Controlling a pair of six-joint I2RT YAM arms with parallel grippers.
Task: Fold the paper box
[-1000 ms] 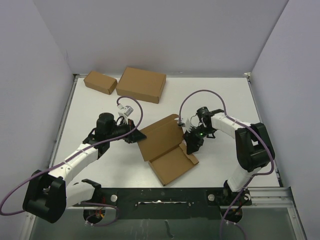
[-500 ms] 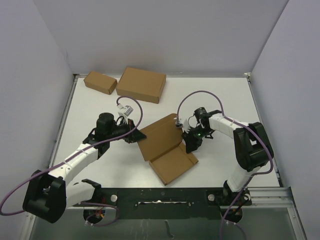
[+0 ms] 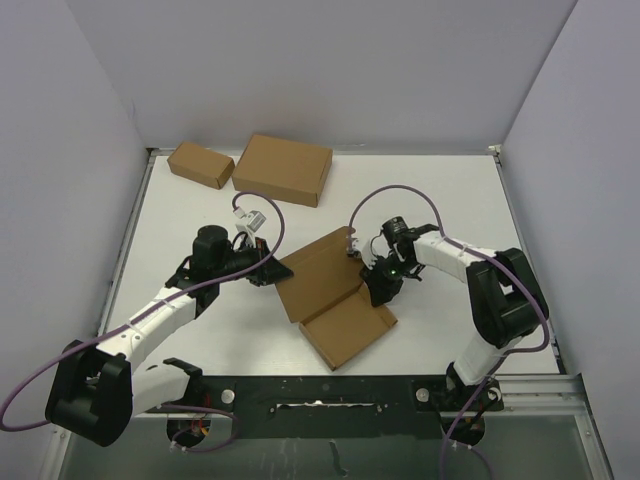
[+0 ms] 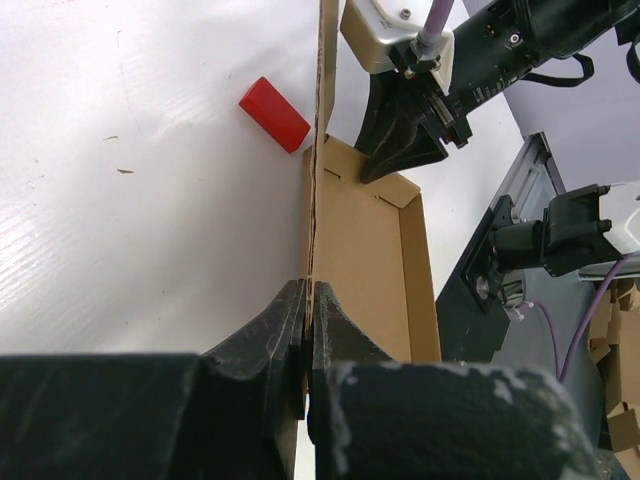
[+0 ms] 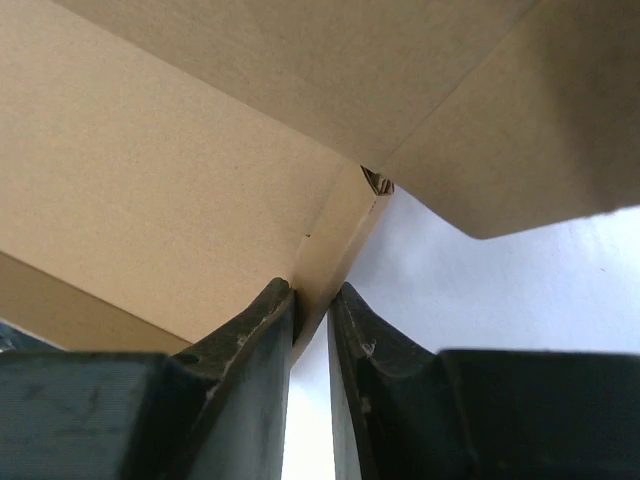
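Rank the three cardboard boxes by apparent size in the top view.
1. paper box, opened out, covers the most.
2. larger closed box.
3. small closed box.
Both closed boxes sit farther from the camera, so they may look smaller.

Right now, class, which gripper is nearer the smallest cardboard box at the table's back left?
Left. The left gripper, pinching the paper box's left edge, is in front of the smallest cardboard box; the right gripper pinches the paper box's opposite side, farther right.

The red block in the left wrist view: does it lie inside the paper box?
No, the red block lies on the white table, outside the paper box.
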